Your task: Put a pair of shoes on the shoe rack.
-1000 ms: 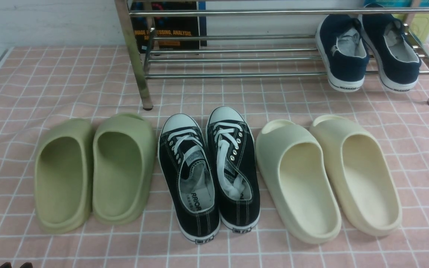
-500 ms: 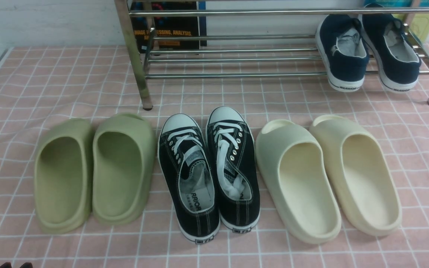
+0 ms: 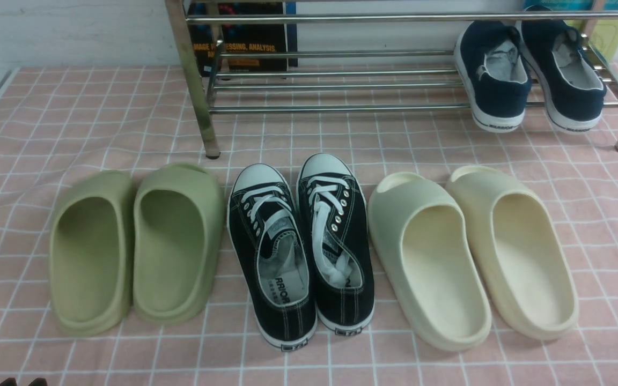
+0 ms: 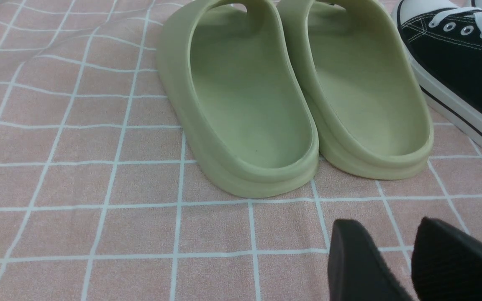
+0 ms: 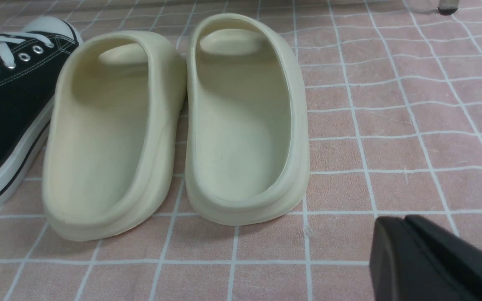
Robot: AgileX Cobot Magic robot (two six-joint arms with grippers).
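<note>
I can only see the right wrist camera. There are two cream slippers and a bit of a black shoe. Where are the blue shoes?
Observer: In the front view, the blue shoes sit at the right end of the rack, heels toward us.
Operator: Is anything else on the rack?
Observer: No other shoes. A book stands behind its left part.
Operator: What's past the black shoe?
Observer: It is one of a pair of black shoes, and beyond them on the robot's left lie two green slippers.
</note>
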